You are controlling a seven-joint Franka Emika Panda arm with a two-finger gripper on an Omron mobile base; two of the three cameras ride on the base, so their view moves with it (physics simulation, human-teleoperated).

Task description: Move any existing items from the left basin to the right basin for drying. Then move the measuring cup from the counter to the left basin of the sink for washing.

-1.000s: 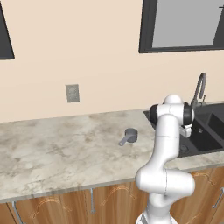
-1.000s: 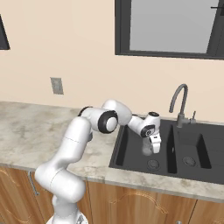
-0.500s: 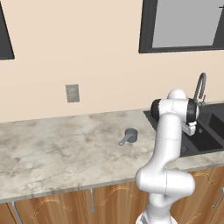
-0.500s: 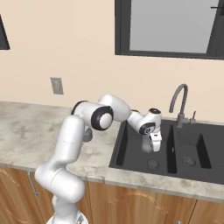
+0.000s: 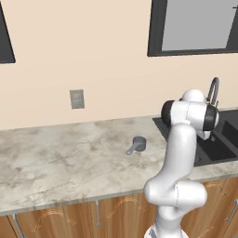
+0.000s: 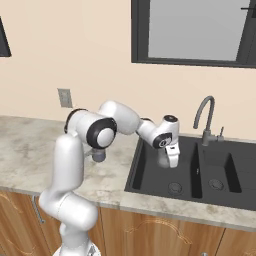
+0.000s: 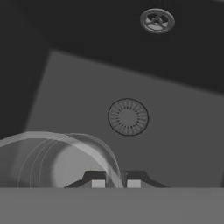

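While we had the end effector (image 7: 113, 179) down inside the left basin (image 6: 150, 170) of the sink (image 6: 240, 200), its fingers were pinched on the rim of the pale cup (image 7: 57, 162), the wall caught between them. Looked like a light, stiff, smooth little thing to us, probably a bit slippery, so a thin rim pinch could let it swing or slide; keeping it level seemed smart. The right basin (image 6: 222, 172) sat just past the divider. Our measuring cup (image 5: 138, 144) waited on the surface (image 5: 56, 158), its handle the obvious spot to grab. No labels or writing we could read anywhere.
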